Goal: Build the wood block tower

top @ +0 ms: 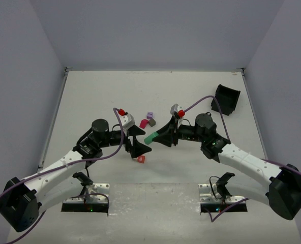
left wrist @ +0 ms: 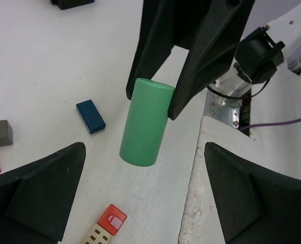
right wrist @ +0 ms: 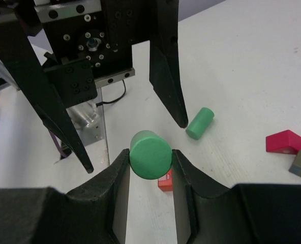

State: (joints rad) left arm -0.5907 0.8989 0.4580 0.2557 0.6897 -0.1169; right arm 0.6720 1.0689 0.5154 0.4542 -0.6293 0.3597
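Note:
My right gripper (top: 158, 138) is shut on a green cylinder (top: 151, 138) and holds it above the table; it shows end-on between my fingers in the right wrist view (right wrist: 150, 154). My left gripper (top: 139, 145) is open and empty, facing the held cylinder (left wrist: 145, 122), with its fingers wide on either side of it. A red block with a tan block against it (left wrist: 111, 219) sits on the table under the cylinder; I cannot tell whether the two are stacked or lying. It also shows in the top view (top: 141, 159). No tall tower shows.
A second green cylinder (right wrist: 199, 123) lies on the table. A blue block (left wrist: 90, 116), a grey-tan block (top: 152, 122), a pink block (top: 144, 123) and a purple block (top: 149, 115) lie beyond the grippers. A black bin (top: 226, 98) stands at the far right.

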